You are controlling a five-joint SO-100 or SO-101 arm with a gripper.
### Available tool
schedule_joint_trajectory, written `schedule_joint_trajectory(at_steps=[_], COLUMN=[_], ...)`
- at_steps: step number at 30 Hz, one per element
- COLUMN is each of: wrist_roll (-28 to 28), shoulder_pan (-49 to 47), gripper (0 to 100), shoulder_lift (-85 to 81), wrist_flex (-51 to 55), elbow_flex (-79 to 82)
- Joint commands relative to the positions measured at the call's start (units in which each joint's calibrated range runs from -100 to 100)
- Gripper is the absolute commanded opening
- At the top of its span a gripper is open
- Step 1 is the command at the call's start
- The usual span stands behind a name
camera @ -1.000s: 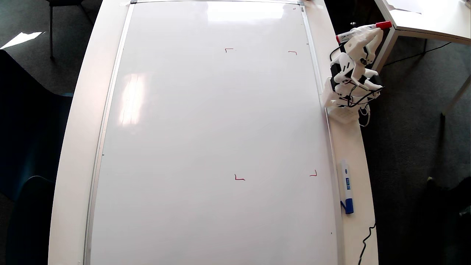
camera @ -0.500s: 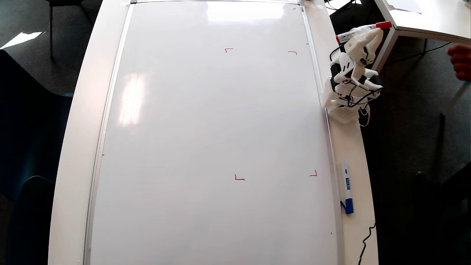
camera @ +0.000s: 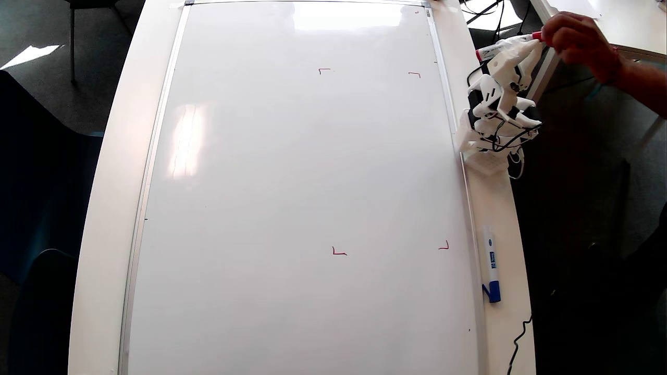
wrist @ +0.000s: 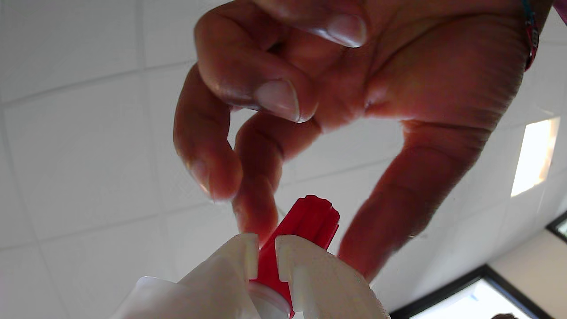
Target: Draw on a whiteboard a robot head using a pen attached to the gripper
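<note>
While a person's hand reaches for its red cap, the claw stays clamped on the pen, parked clear of the blank whiteboard.

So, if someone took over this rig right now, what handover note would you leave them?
Gripper: shut on the pen, parked off the board's right edge in the overhead view, red cap on.
A person's hand is at the cap end, fingers around it in the wrist view.
Whiteboard: only four red corner marks; no robot head drawn.
A blue-capped marker lies on the table rim to the right.
Done: pen mounted. Left: uncap, wait for the hand to clear, draw the whole head.
</note>
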Motion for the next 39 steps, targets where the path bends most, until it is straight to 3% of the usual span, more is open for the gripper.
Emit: schedule_joint_trajectory(at_steps=[1, 39], wrist_roll=[0.0, 0.1], shoulder_pan=[0.1, 0.6], gripper=[1, 1], shoulder_lift=[0.5, 1.3], wrist_flex=[-0.8, -0.7], elbow_flex=[0.3, 0.1])
